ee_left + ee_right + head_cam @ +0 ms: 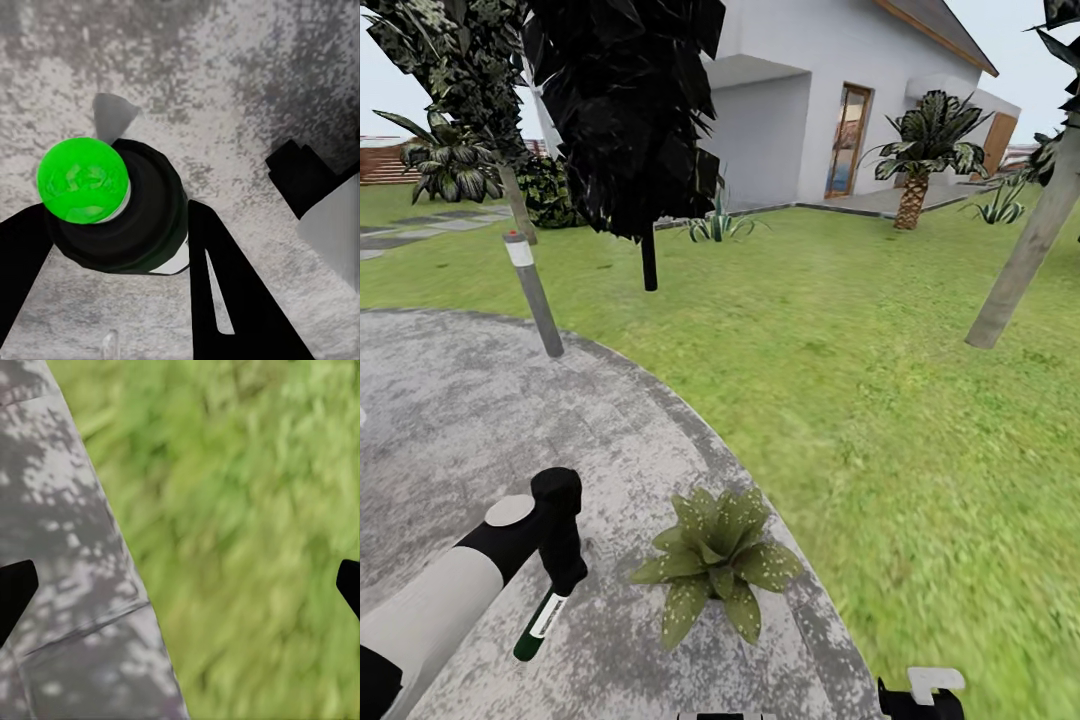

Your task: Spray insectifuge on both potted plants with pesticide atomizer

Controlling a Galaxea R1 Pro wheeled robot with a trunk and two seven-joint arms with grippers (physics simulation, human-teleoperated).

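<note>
A grey mottled patio (450, 420) fills the lower left of the frame, its curved edge meeting a green lawn (880, 360) that spreads across the right and centre. A white house (810, 90) with a glazed door (848, 140) stands at upper centre. A dark tree (630, 110) rises at upper left, a palm (920, 150) at upper right, a bare trunk (1030, 240) at the right edge. A wooden fence (385, 160) shows far left. Daylight is even, the sky pale.

Pesticide atomizer (542, 620): dark green with a white label, bright green seen end-on. Potted plant (717, 556): green, pale-speckled leaves. Patio (450, 420): mottled grey. Lawn (880, 360): green. House (800, 110): white.
</note>
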